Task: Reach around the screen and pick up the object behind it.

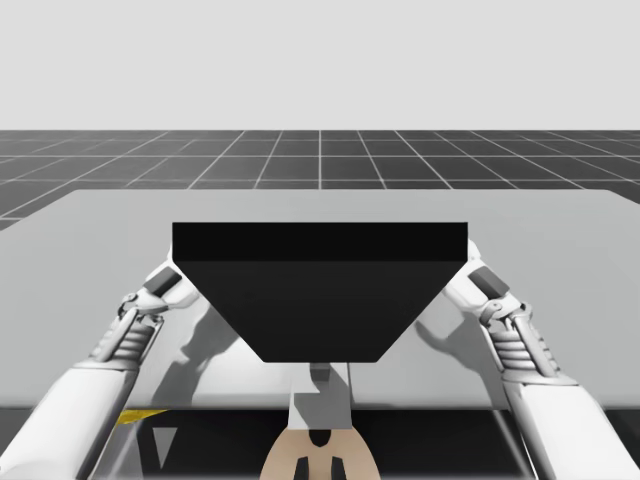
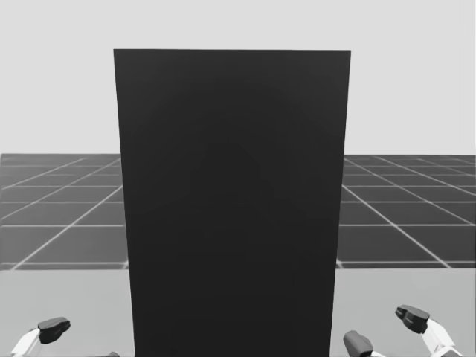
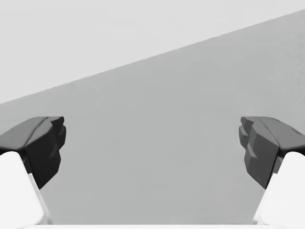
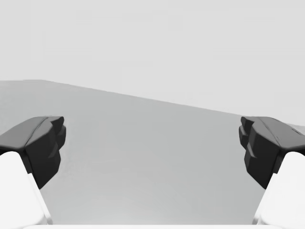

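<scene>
While the black screen (image 2: 230, 208) stood upright on the grey table (image 1: 560, 230), my left gripper (image 3: 152, 143) hung just beside the screen's left edge and my right gripper (image 4: 152, 143) just beside its right edge. Each had its fingers spread wide with nothing between them. The object to be picked up presumably lay behind the screen, wholly hidden by it, so its shape, its long axis and the nearer arm could not be told. Judging by the even flanking, either arm would have to pass an edge and curl inward.
</scene>
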Controlling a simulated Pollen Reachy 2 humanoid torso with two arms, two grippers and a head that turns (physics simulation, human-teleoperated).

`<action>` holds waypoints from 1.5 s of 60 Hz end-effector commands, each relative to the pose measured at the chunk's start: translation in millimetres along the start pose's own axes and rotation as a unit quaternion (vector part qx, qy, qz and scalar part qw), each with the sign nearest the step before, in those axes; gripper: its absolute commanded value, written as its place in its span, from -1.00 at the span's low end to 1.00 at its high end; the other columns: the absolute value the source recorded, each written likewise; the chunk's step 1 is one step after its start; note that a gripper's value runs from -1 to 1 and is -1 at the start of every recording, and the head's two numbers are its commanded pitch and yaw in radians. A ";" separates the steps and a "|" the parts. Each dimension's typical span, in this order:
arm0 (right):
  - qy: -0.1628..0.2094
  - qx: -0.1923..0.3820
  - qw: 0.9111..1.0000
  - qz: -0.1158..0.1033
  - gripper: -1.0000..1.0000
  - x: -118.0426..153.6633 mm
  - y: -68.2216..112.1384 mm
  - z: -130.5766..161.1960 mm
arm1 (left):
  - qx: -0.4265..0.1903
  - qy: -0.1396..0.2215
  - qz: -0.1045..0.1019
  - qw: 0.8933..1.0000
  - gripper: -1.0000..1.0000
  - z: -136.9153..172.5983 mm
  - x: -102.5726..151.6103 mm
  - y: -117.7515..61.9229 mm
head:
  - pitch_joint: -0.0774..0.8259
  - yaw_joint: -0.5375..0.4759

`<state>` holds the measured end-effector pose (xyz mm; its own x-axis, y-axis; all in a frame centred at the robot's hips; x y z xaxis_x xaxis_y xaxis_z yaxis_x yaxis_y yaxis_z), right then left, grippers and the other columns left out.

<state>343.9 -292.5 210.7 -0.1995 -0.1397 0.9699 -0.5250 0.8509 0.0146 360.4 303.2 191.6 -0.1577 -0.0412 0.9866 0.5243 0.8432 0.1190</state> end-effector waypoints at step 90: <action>0.158 0.181 0.971 -0.002 -1.00 -24.2 51.8 12.0 | -0.212 0.128 0.018 0.969 -1.00 -61.7 -57.8 -86.0 | -0.56 0.06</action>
<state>311.8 -251.4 185.4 0.0432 0.0641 0.9970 -0.7941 0.6077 -0.0046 369.0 207.1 137.5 0.0256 -0.1984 0.9798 0.8329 0.5462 0.0888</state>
